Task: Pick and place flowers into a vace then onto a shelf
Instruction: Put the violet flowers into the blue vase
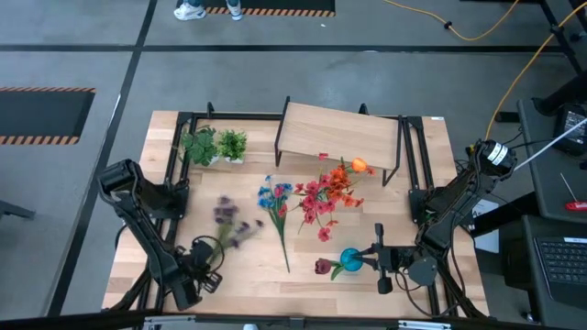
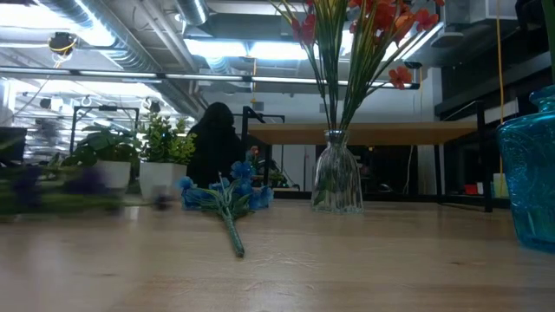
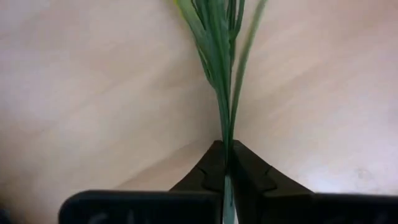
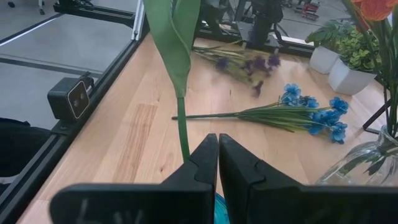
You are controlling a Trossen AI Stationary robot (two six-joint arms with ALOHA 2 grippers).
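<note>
Two grippers were clamped: the left gripper [image 3: 227,163] pinched thin green purple-blossomed flower stems [image 3: 221,68], which might slip; the right gripper [image 4: 217,155] held a green leafy stem [image 4: 180,127].

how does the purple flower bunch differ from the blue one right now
The purple bunch is held: the left gripper is shut on its green stems. It looks motion-blurred in the high view. The blue bunch lies free and sharp on the table, with no gripper at it. The purple bunch sits nearer the left arm; the blue one lies toward the middle, beside the red flowers. Both are long, green-stemmed bunches outside any vase.
</note>
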